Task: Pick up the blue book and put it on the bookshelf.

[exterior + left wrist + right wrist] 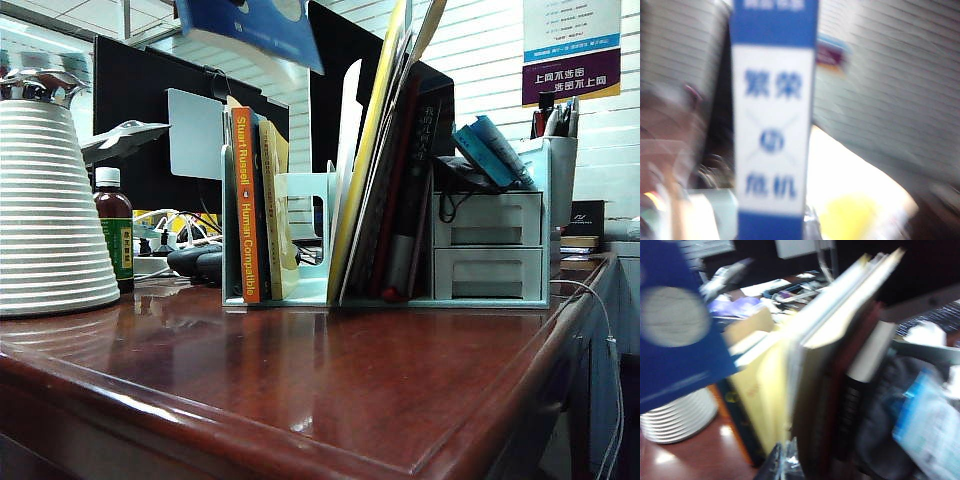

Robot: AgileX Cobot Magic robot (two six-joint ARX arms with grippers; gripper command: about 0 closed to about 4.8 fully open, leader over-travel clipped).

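The blue book hangs in the air above the bookshelf, only its lower part inside the top of the exterior view. In the blurred left wrist view its blue and white spine rises straight out of my left gripper, which is shut on its lower end. The mint rack lies below it. My right gripper hovers over the rack's leaning books, fingertips together and holding nothing. From there the blue cover with a white oval shows off to one side. Neither gripper appears in the exterior view.
The rack holds an orange-spined book, a leaning stack of books, two drawers and a pen cup. A white ribbed vessel and a brown bottle stand at the left. Black monitors stand behind.
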